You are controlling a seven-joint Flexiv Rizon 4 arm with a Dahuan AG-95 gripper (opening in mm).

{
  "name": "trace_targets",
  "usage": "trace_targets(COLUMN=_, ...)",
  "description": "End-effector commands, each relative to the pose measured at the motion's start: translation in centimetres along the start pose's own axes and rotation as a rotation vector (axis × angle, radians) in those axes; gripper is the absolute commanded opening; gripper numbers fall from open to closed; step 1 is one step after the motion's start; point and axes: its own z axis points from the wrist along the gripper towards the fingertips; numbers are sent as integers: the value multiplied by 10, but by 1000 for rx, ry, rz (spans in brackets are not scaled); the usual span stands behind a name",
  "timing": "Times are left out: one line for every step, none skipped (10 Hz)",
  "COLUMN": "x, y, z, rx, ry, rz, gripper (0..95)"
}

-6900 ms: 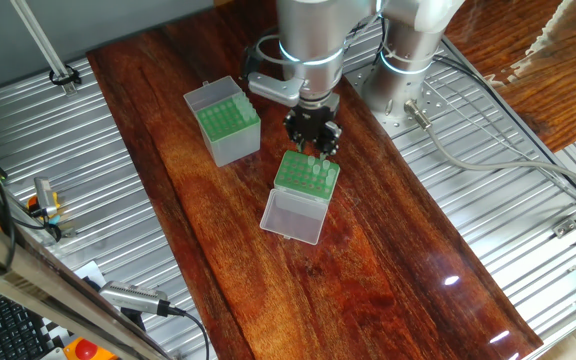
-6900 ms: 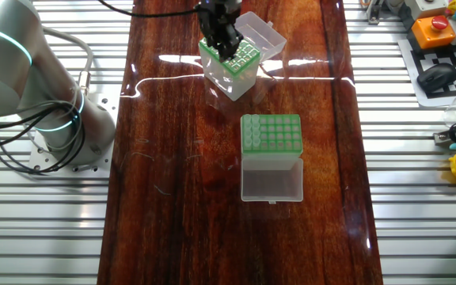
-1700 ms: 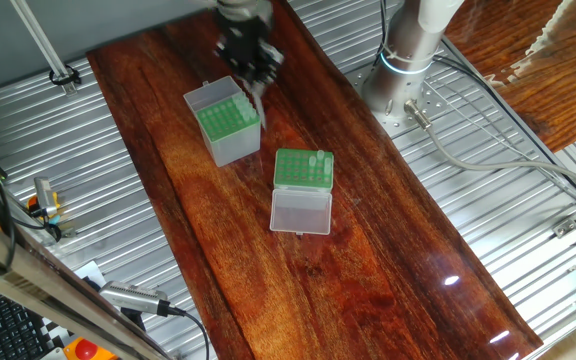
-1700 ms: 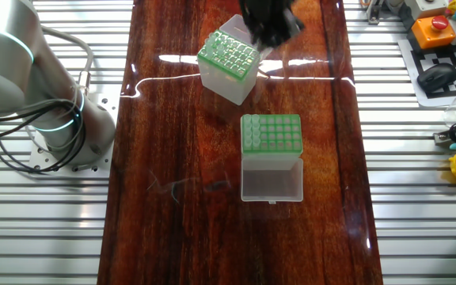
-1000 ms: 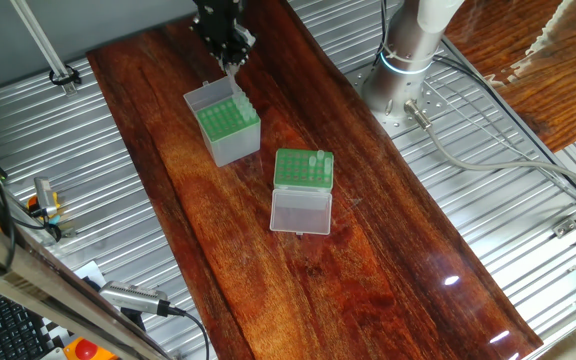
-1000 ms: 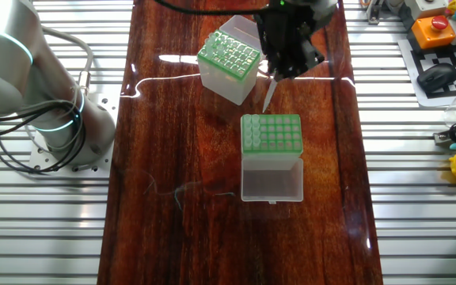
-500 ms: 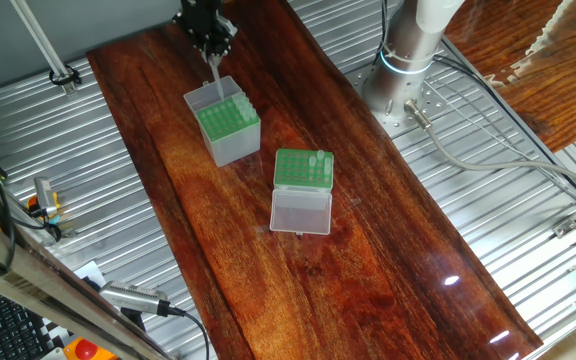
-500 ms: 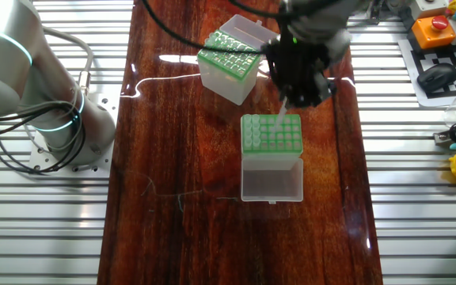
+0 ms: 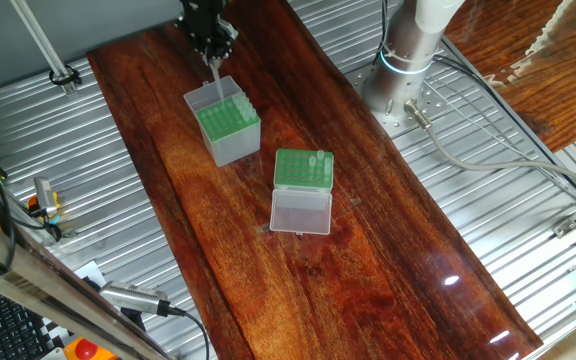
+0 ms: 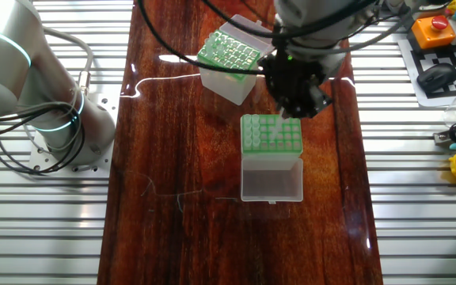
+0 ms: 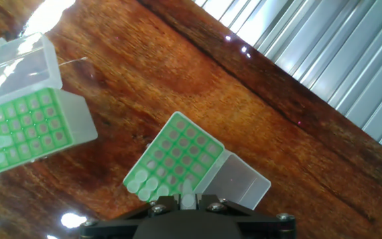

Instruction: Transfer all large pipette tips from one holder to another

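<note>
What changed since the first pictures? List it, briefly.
The gripper lifted a pipette tip out of the clear-lidded box, carried it across and now holds it over the grey box. The clear-lidded box turned slightly; the grey box stayed put.

Both boxes carry green perforated tops: the grey-sided box [image 9: 226,122] and the whitish translucent box [image 9: 302,186]. The worktop [image 9: 368,260] is glossy reddish-brown woodgrain.

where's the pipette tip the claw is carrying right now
In one fixed view the pipette tip hangs from the claw at the table's far end, just above the grey box, near its open lid.
</note>
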Motion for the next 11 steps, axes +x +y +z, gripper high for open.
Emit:
trace_targets(x=5, y=4, z=4, rx=3, ry=-5, rz=-4, gripper=0)
trace_targets(x=6, y=4, z=5, rx=4, ry=-6, rz=-8, gripper=0)
trace_targets(x=7, y=5, z=5, rx=4, ry=-6, rz=-10, gripper=0)
trace_targets(x=7, y=5, z=4, rx=3, ry=-7, rz=-11, gripper=0)
trace_targets(x=7, y=5, z=3, rx=3, ry=-7, rz=-11, gripper=0)
trace_targets(x=7, y=5, z=3, rx=4, ry=-6, rz=-12, gripper=0)
trace_targets(x=7, y=5, z=4, rx=4, ry=-7, rz=-14, gripper=0)
trace_targets(x=7, y=5, z=4, rx=4, ry=-8, rz=-14, gripper=0)
trace_targets(x=7, y=5, z=2, rx=4, ry=-8, rz=-14, gripper=0)
trace_targets(x=7, y=5, z=1, rx=5, ry=-8, rz=-13, gripper=0)
trace_targets(x=7, y=5, z=3, rx=6, ry=-11, rz=-14, gripper=0)
